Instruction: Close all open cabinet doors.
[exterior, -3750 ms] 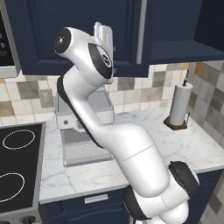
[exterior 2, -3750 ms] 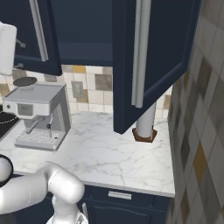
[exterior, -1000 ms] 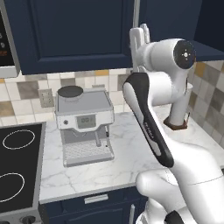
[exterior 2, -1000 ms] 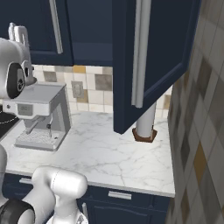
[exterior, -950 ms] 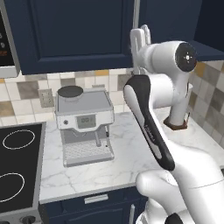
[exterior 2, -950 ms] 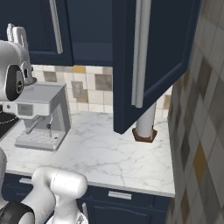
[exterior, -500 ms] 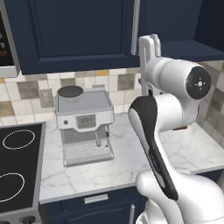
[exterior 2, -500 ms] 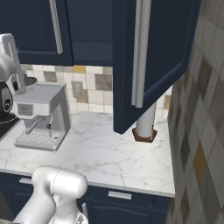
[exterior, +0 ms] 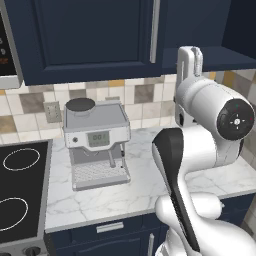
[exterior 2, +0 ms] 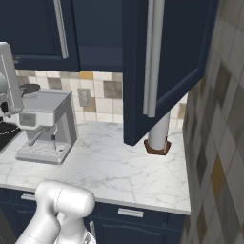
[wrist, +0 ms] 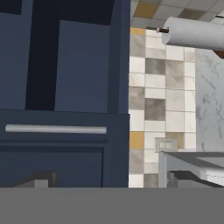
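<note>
Beside the open cabinet door point(exterior 2: 164, 62), the arm has swung further right.

Support: marble counter point(exterior 2: 119, 171) | sitting on it: espresso machine point(exterior: 96, 142), paper-towel roll point(exterior 2: 158, 133) on brown base, standing beyond the gripper

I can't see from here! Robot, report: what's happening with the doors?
Gripper raised by the cabinets, state unclear. Left cabinet door shut. Right cabinet door hanging open over the counter. Paper towel roll stands behind it.
</note>
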Tool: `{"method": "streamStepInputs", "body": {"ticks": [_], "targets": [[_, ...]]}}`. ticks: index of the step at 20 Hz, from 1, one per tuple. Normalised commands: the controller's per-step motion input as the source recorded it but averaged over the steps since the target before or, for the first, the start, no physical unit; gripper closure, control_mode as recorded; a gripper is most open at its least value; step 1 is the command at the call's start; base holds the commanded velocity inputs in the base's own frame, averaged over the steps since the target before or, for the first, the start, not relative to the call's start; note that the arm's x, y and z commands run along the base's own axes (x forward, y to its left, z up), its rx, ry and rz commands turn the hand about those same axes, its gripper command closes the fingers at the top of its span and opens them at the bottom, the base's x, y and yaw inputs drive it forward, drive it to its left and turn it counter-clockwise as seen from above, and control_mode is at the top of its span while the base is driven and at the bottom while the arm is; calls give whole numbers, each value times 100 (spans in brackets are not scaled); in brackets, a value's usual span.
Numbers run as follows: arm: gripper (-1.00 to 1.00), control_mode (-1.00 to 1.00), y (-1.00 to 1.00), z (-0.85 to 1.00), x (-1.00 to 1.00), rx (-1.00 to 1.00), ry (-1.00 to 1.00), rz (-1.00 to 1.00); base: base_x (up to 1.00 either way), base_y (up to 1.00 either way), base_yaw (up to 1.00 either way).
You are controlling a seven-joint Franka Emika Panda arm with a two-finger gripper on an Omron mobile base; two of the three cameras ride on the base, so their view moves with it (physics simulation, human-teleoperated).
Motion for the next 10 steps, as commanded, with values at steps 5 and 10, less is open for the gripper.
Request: {"method": "streamStepInputs", "body": {"ticks": [5, 10], "targets": [[-100, -100, -32, 1, -34, -6, 0, -4, 0, 0, 0], [-100, -100, -36, 2, -29, -7, 0, -4, 0, 0, 0]]}}
